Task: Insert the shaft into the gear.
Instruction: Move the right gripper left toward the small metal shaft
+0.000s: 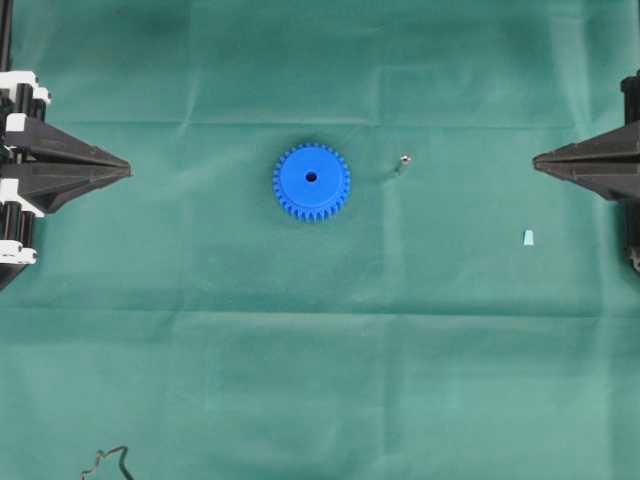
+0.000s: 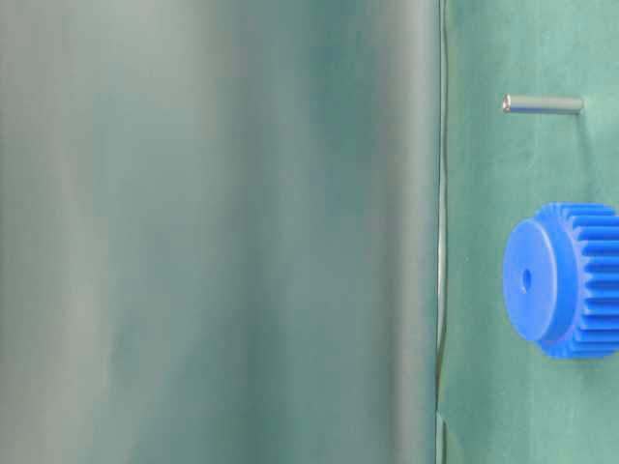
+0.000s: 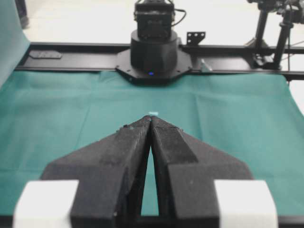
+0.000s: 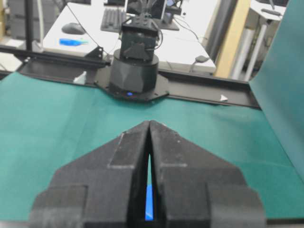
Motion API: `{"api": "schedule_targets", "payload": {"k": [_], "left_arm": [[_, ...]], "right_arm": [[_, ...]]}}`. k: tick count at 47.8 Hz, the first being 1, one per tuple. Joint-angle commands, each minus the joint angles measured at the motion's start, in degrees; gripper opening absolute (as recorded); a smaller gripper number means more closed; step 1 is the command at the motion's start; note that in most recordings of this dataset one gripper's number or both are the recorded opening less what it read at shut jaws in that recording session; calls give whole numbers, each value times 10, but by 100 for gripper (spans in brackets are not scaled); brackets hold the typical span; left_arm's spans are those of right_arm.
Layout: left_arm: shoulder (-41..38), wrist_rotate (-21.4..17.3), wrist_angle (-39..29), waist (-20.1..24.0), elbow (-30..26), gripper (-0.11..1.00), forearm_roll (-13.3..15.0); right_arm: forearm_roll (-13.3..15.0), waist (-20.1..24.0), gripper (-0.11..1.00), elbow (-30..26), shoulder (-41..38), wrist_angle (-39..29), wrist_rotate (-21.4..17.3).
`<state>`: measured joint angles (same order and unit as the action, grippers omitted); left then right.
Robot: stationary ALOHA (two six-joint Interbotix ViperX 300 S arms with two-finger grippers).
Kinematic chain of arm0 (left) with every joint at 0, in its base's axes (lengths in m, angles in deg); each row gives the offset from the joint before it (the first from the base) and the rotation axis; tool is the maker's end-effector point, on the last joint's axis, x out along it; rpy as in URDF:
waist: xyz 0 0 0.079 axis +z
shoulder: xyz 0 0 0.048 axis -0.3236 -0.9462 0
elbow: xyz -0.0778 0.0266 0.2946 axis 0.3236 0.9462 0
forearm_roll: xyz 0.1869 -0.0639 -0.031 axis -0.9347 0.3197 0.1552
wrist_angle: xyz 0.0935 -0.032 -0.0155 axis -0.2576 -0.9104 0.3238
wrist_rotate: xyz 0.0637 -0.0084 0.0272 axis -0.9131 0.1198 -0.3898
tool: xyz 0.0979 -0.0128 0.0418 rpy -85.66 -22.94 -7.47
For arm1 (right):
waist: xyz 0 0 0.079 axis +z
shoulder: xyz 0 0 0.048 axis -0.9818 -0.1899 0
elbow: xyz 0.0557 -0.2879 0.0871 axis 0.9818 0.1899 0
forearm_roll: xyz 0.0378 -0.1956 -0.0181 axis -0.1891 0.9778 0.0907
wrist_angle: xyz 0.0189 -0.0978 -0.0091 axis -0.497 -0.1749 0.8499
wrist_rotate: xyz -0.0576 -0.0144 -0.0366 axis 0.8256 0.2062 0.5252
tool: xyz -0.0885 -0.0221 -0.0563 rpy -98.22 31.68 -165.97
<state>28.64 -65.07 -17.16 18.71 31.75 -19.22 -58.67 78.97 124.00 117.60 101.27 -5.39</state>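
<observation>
The blue gear [image 1: 311,181] lies flat on the green cloth near the table's middle, its centre hole facing up; the table-level view shows its toothed rim [image 2: 566,280]. The shaft [image 1: 404,160], a small silvery pin, stands upright on the cloth to the gear's right, apart from it, and shows as a thin rod [image 2: 543,104] from table level. My left gripper [image 1: 128,169] rests at the left edge, shut and empty, tips together [image 3: 150,118]. My right gripper [image 1: 536,160] rests at the right edge, shut and empty [image 4: 149,122]; a strip of gear blue shows through its slit.
A small pale light-blue plastic piece [image 1: 527,237] lies on the cloth at the right, in front of my right gripper. A thin cable [image 1: 108,462] curls at the near left edge. The other arm's base [image 3: 154,52] stands at the far side of each wrist view.
</observation>
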Motion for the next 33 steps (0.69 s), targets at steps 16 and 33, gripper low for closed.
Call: {"api": "schedule_targets", "payload": {"k": [16, 33], "left_arm": [[-8, 5, -8, 1, -21, 2, -8], [-8, 5, -9, 0, -21, 2, -8]], "right_arm": [[-5, -18, 4, -48, -34, -63, -7], [-34, -62, 44, -77, -162, -68, -7]]}}
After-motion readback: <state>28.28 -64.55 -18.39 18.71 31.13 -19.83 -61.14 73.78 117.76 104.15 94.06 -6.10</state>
